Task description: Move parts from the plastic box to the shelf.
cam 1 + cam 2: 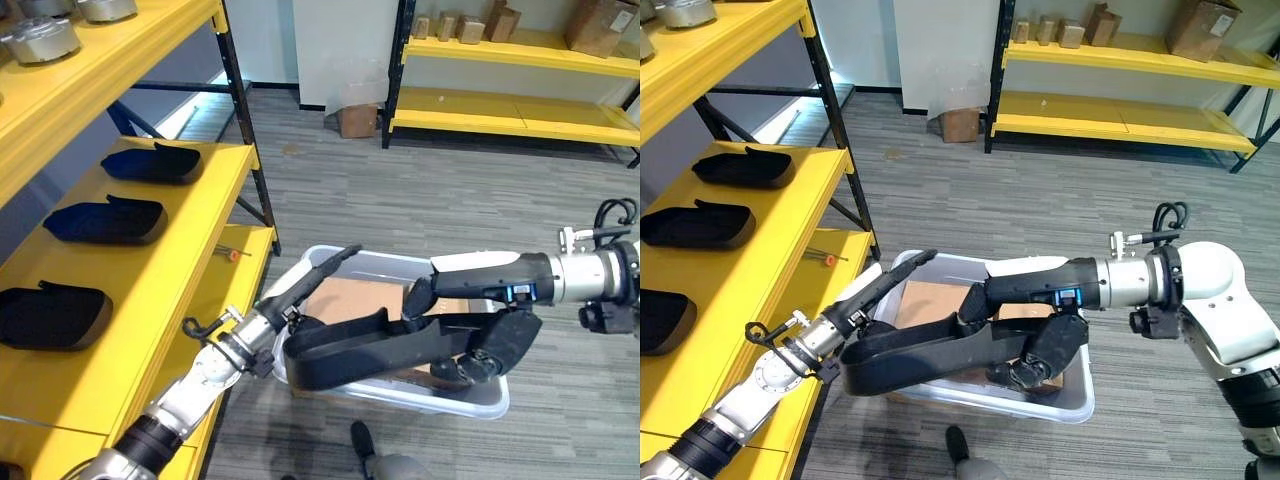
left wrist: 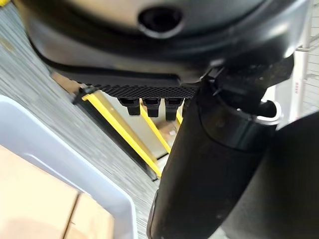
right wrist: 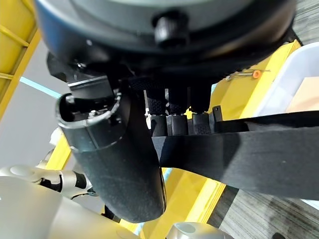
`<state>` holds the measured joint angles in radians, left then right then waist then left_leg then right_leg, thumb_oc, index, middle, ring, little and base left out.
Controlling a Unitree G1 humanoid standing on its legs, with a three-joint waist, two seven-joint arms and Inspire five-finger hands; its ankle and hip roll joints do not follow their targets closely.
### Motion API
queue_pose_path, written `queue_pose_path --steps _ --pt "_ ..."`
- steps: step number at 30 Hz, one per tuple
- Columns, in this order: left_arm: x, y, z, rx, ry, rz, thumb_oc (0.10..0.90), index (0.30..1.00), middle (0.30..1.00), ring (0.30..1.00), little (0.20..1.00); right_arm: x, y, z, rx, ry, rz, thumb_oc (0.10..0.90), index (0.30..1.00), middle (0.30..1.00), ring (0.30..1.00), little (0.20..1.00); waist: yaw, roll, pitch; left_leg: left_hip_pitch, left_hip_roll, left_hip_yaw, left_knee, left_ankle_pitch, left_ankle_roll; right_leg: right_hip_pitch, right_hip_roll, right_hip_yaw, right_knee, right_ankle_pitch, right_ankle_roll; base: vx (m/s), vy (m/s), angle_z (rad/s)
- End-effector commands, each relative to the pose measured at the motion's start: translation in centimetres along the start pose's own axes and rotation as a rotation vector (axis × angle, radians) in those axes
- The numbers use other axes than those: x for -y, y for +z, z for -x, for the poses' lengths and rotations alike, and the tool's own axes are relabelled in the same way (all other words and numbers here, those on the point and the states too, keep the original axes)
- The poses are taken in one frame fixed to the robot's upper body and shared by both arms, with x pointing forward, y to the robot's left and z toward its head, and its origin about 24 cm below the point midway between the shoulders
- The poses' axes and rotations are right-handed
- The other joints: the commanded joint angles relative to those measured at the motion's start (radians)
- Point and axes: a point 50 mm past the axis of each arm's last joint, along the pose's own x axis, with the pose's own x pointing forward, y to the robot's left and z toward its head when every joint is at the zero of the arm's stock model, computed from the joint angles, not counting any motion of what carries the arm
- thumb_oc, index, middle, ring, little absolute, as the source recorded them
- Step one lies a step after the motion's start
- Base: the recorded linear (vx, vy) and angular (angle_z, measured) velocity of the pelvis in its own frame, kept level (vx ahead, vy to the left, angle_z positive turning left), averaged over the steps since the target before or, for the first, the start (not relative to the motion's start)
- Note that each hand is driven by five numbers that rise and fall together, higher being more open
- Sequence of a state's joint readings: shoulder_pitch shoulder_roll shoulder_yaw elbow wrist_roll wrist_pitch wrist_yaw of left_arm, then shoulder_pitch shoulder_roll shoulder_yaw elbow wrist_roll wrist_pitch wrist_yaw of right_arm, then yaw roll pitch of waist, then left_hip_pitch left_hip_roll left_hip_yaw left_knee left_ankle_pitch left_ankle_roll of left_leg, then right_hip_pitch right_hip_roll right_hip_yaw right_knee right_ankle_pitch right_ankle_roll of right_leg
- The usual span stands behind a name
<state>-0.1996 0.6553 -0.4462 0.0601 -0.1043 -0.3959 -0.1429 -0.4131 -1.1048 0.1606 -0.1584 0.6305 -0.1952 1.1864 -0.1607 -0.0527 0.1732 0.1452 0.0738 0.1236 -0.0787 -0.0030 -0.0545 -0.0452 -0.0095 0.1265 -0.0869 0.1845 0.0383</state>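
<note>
Part: a long black moulded part (image 1: 370, 352) is hanging in the air above the plastic box (image 1: 470, 402), carried by the right hand alone, its length running from the left hand across to the right.
Left hand: the left hand (image 1: 300, 290) is reaching in from the lower left, its fingers held straight out, clear of the part's left end; in the left wrist view the fingers (image 2: 149, 104) are showing short and relaxed, not wrapped round anything.
Right hand: the right hand (image 1: 500, 345) is coming in from the right and gripping the part's right end; in the right wrist view its fingers (image 3: 174, 122) are curling over the black edge of the part.
Plastic box: the pale box is sitting on the grey floor (image 1: 420, 200) just beside the shelf, with brown cardboard (image 1: 355, 298) lying inside.
Shelf: the yellow shelf (image 1: 200, 230) is standing at the left, already bearing three dark parts (image 1: 105, 222) in a row, well apart from the carried one.
Upper level: round metal parts (image 1: 40, 38) are resting on it.
Far shelving: another yellow rack (image 1: 510, 110) is holding cardboard boxes (image 1: 595, 25).
</note>
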Motion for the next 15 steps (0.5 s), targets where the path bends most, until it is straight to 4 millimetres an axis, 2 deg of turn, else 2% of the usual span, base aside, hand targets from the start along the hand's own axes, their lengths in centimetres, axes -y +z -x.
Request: queue_pose_path --steps 1,4,5,6,9,10,11,15 --pt "-0.9 7.8 -2.7 0.508 -0.045 0.091 0.4 0.3 0.3 0.3 0.3 2.6 3.0 -0.8 0.209 -0.06 0.106 0.4 0.3 0.3 0.3 0.3 0.004 -0.022 -0.113 -0.033 0.084 -0.047 -0.009 -0.033 -0.018 0.109 -0.038 -0.007 0.0 -0.151 0.072 0.0 0.027 -0.03" --pt "-0.5 9.1 -3.2 0.56 -0.048 0.085 0.4 0.3 0.3 0.3 0.3 3.4 3.0 -1.3 0.217 -0.094 0.091 0.4 0.3 0.3 0.3 0.3 0.004 -0.023 -0.117 -0.036 0.082 -0.047 -0.009 -0.025 -0.018 0.105 -0.04 -0.007 0.0 -0.144 0.071 0.0 0.007 -0.01" --pt "-0.5 9.3 -3.3 0.556 -0.047 0.089 0.496 0.435 0.435 0.435 0.435 3.6 2.7 -1.1 0.215 -0.104 0.087 0.4 0.3 0.3 0.3 0.3 0.005 -0.022 -0.119 -0.038 0.081 -0.048 -0.009 -0.026 -0.018 0.105 -0.042 -0.008 0.0 -0.144 0.072 0.0 0.0 0.0" --pt "-0.6 9.2 -3.3 0.546 -0.042 0.09 0.539 0.495 0.495 0.495 0.495 3.7 2.6 -0.9 0.21 -0.116 0.083 0.4 0.3 0.3 0.3 0.3 0.006 -0.022 -0.121 -0.037 0.079 -0.05 -0.009 -0.027 -0.017 0.106 -0.043 -0.01 0.0 -0.143 0.073 0.0 0.0 0.0" --pt "-0.7 8.9 -3.3 0.516 -0.038 0.088 0.512 0.456 0.456 0.456 0.456 3.8 2.4 -0.6 0.196 -0.128 0.078 0.4 0.3 0.3 0.3 0.3 0.005 -0.023 -0.123 -0.037 0.077 -0.05 -0.009 -0.028 -0.017 0.106 -0.045 -0.01 0.0 -0.143 0.074 0.01 0.006 0.03" --pt "-1.1 8.1 -3.0 0.478 -0.024 0.072 0.631 0.624 0.624 0.624 0.624 3.7 2.3 0.0 0.182 -0.144 0.071 0.4 0.3 0.3 0.3 0.3 0.006 -0.024 -0.124 -0.035 0.075 -0.049 -0.009 -0.03 -0.015 0.105 -0.046 -0.009 0.0 -0.141 0.075 0.0 0.0 0.0" --pt "-1.4 7.9 -2.9 0.464 -0.013 0.078 0.9 1.0 1.0 1.0 1.0 3.7 2.2 0.2 0.176 -0.154 0.068 0.4 0.3 0.3 0.3 0.3 0.006 -0.024 -0.125 -0.036 0.074 -0.048 -0.009 -0.031 -0.014 0.104 -0.045 -0.006 0.0 -0.142 0.075 0.0 0.0 0.0" --pt "-1.9 7.3 -2.4 0.431 0.018 0.07 0.9 1.0 1.0 1.0 1.0 3.6 1.5 1.0 0.148 -0.185 0.06 0.4 0.3 0.3 0.3 0.3 0.009 -0.024 -0.123 -0.035 0.071 -0.05 -0.009 -0.032 -0.012 0.105 -0.046 -0.005 0.0 -0.141 0.076 0.0 0.0 0.0"
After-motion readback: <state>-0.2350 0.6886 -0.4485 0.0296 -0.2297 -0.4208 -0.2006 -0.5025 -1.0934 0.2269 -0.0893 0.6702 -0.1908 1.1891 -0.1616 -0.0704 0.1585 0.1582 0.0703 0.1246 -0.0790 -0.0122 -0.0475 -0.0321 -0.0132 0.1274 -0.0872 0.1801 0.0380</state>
